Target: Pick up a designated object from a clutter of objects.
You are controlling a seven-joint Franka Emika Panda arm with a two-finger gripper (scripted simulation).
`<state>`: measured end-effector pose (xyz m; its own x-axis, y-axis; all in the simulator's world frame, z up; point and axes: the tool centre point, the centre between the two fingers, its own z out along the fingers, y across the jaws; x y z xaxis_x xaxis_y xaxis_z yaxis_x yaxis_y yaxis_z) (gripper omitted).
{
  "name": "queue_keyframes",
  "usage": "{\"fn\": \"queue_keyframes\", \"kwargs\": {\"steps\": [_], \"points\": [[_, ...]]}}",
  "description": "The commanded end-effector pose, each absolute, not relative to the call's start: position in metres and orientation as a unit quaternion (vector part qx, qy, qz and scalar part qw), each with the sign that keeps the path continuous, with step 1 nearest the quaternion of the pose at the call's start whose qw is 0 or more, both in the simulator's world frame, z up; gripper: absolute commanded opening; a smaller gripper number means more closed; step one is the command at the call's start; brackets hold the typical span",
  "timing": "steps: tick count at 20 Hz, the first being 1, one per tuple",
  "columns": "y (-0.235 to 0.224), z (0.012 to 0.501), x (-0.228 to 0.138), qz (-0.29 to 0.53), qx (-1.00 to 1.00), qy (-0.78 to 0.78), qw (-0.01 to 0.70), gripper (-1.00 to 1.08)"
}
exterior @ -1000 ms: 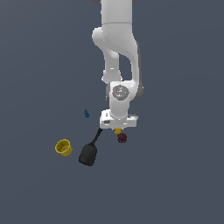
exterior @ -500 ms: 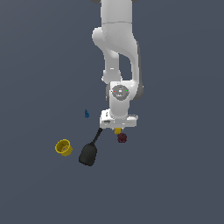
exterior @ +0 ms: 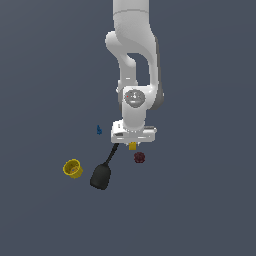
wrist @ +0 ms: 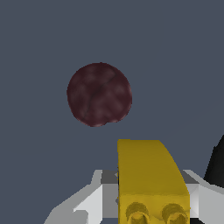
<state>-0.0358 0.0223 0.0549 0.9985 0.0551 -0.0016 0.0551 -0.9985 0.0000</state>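
Yellow block [wrist: 148,179], small and studded, sits clamped between the fingers of the pincer [exterior: 133,144], just beside the dark red ball [exterior: 140,157] and the handle of the black spatula [exterior: 102,172]. The grasp looks made; the lift appears to be the step in hand. Next comes a straight rise, clear of the clutter on the tabletop [exterior: 200,200].

The arm [exterior: 134,60] is glossy white, built of thick rounded segments with dark grey bands at the joints. Near the wrist sits a round light-grey disc [exterior: 134,97] with a small reddish mark beside it. Below it is a flat white block [exterior: 134,131] that carries the gripper [exterior: 132,144]. In the wrist view the fingers [wrist: 83,203] look white with grey inner faces.
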Motion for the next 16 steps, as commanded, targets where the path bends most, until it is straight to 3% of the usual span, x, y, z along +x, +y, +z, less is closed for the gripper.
{"fn": "queue_keyframes", "kwargs": {"steps": [1, 16], "points": [[0.017, 0.071, -0.035, 0.000, -1.000, -0.027, 0.000, -1.00], [-0.029, 0.214, -0.031, 0.000, -1.000, -0.028, 0.001, -1.00]]}}
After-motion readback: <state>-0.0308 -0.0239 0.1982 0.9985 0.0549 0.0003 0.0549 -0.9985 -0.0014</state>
